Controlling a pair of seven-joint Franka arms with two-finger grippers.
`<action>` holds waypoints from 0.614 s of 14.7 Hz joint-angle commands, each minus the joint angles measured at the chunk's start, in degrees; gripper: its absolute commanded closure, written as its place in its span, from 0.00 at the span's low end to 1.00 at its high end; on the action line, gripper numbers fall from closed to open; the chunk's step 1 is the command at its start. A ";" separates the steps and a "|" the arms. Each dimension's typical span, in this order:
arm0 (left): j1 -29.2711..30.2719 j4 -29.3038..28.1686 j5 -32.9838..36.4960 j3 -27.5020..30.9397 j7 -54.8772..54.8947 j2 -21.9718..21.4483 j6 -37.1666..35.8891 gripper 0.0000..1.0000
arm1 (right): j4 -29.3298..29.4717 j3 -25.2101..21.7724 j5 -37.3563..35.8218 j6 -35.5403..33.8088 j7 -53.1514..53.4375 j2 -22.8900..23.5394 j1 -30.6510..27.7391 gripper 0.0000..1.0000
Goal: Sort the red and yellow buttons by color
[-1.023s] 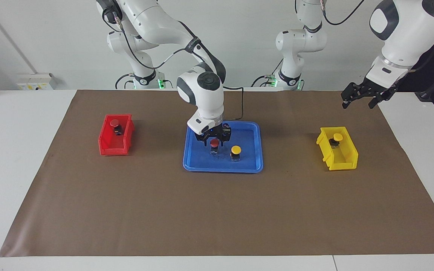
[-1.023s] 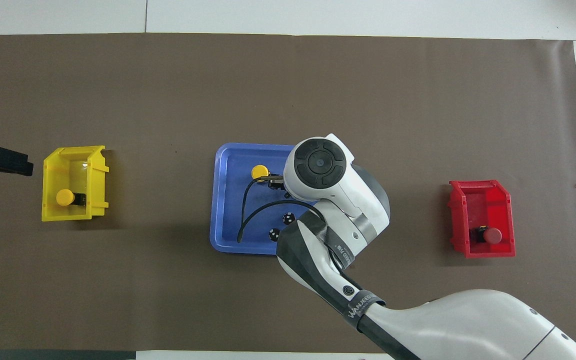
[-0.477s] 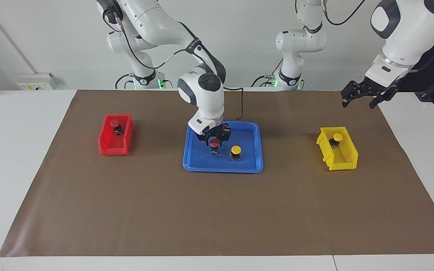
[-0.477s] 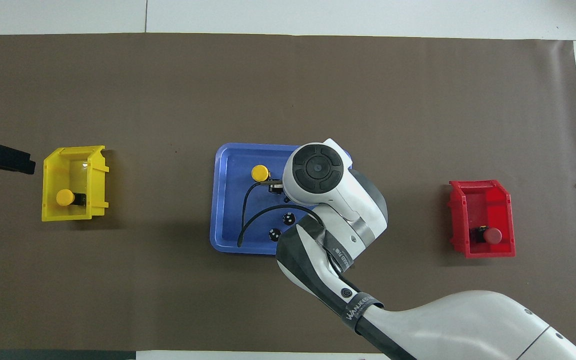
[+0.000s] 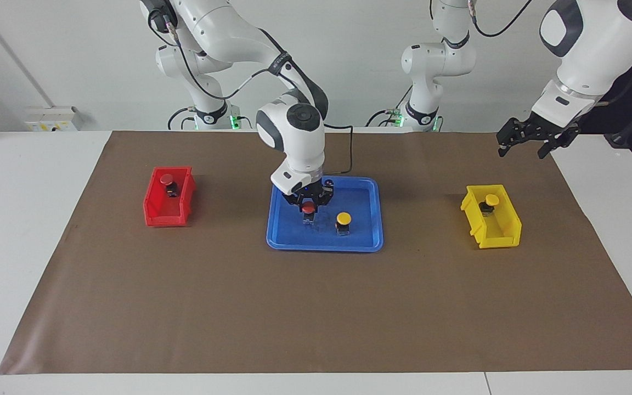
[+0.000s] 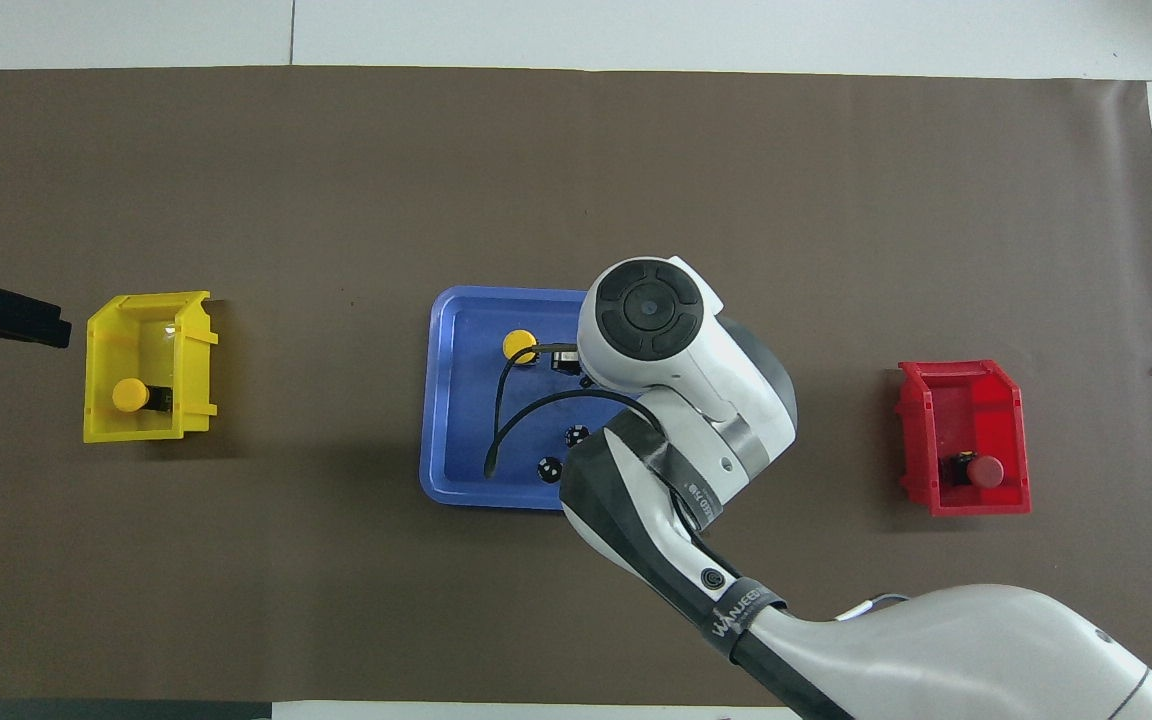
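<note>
My right gripper is over the blue tray, shut on a red button and holding it just above the tray floor. In the overhead view the arm's wrist hides this button. A yellow button stands in the tray beside it and also shows in the overhead view. A second red button lies in the red bin. A second yellow button lies in the yellow bin. My left gripper waits open in the air by the mat's edge at the left arm's end.
Two dark cylinders stand in the tray's part nearer to the robots. The red bin sits toward the right arm's end of the brown mat, the yellow bin toward the left arm's end.
My right gripper has risen slightly with the red button and shifted a little toward the right arm's end. The left gripper has barely moved.
</note>
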 commanded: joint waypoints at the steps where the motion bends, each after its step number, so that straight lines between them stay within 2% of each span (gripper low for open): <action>1: -7.05 -4.65 -0.97 0.40 -10.48 0.17 6.82 0.00 | 0.78 0.60 0.01 -5.54 -9.53 -5.82 -8.00 0.77; 2: -10.74 -7.55 -1.06 0.40 -17.07 0.26 11.73 0.00 | -1.06 0.51 0.01 -8.07 -14.43 -8.54 -11.33 0.77; 4: -16.38 -9.42 -1.32 0.40 -25.01 1.57 16.68 0.00 | -5.62 0.60 0.27 -9.24 -22.09 -13.55 -18.19 0.77; 6: -22.00 -9.34 -2.03 0.40 -33.09 6.13 21.16 0.00 | -10.10 0.51 1.06 -9.59 -29.56 -17.69 -23.90 0.77; 9: -28.69 -8.90 -2.03 0.40 -42.60 12.11 29.07 0.00 | -16.96 0.25 8.60 -6.19 -44.94 -21.48 -35.41 0.77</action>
